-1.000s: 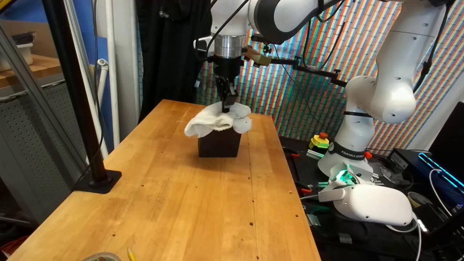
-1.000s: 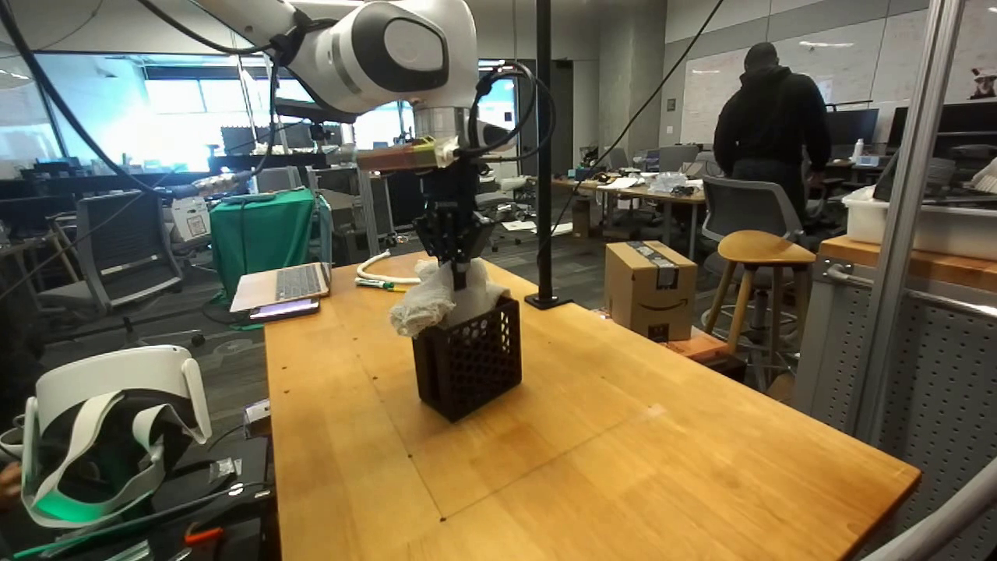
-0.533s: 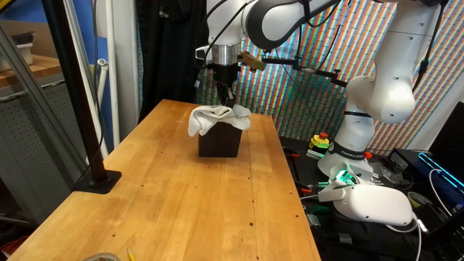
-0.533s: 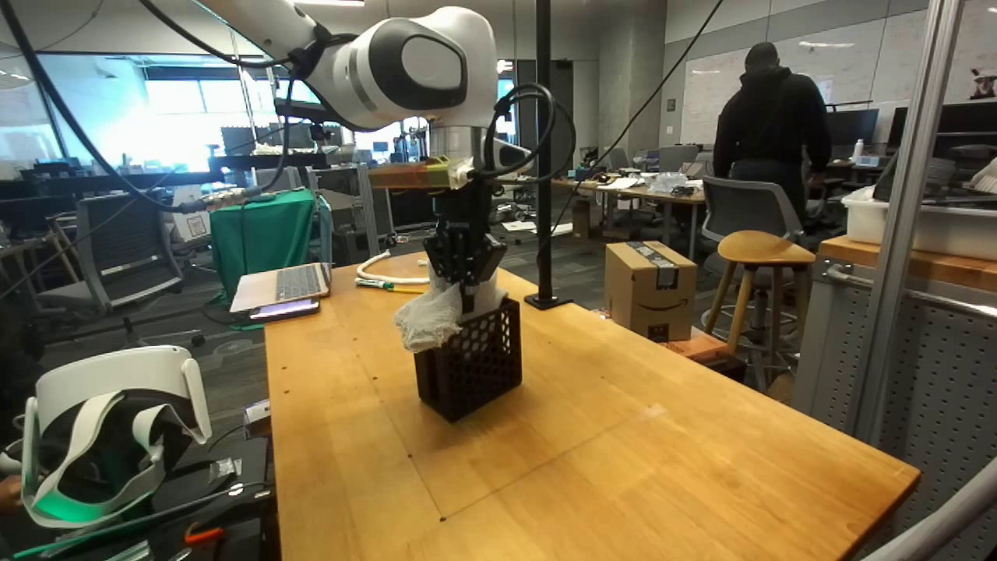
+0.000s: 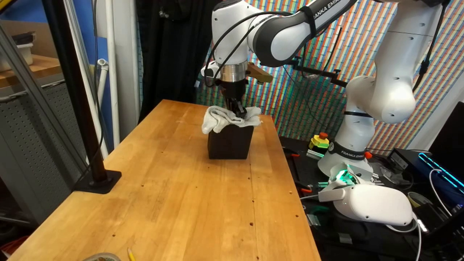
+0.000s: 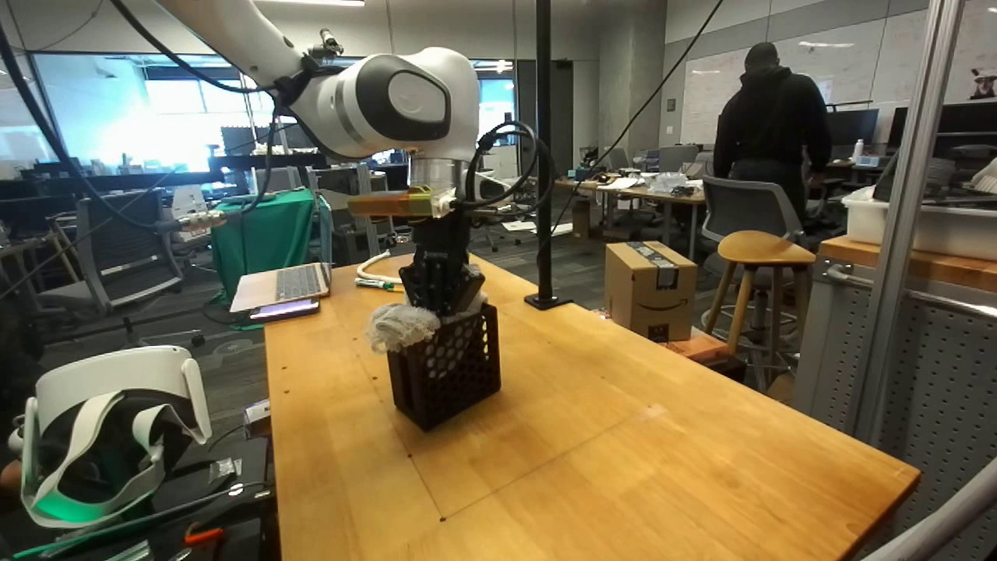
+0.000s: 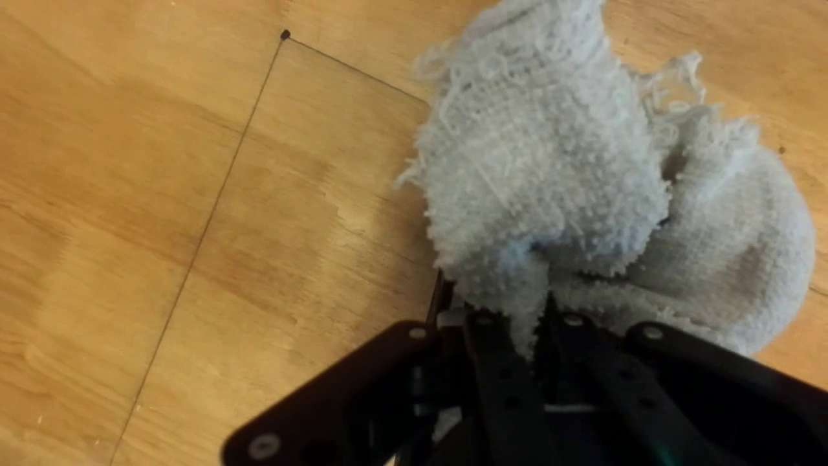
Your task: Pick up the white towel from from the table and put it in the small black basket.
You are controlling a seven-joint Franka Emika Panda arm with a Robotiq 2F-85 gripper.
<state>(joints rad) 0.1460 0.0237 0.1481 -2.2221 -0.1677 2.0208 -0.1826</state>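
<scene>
While a headset (image 6: 113,432) rests beside your worktop (image 6: 623,467), the towel (image 6: 401,327) has settled lower over the past second, a fluffy lump hanging outside the rim of the basket (image 6: 459,382); pale patches in the mesh are probably more of it. Next along, your end effector (image 7: 528,323) has come down to the basket's mouth, clenched on the towel, a fold running between its jaws in the wrist view. The basket, upright, has slid toward the headset side, apparently shoved by that descent. For your task, this looks like late going: cloth partly in, edges spilling over, release yet to come. Press on and the basket may skid again; lift with a snag and the towel could follow you out.

The count, left to right in an exterior view: one headset, one laptop (image 6: 288,284), one towel as far as its folds let you tell, one end effector, one basket, one black post (image 6: 544,93), one stool (image 6: 767,248), one standing figure (image 6: 771,117).
</scene>
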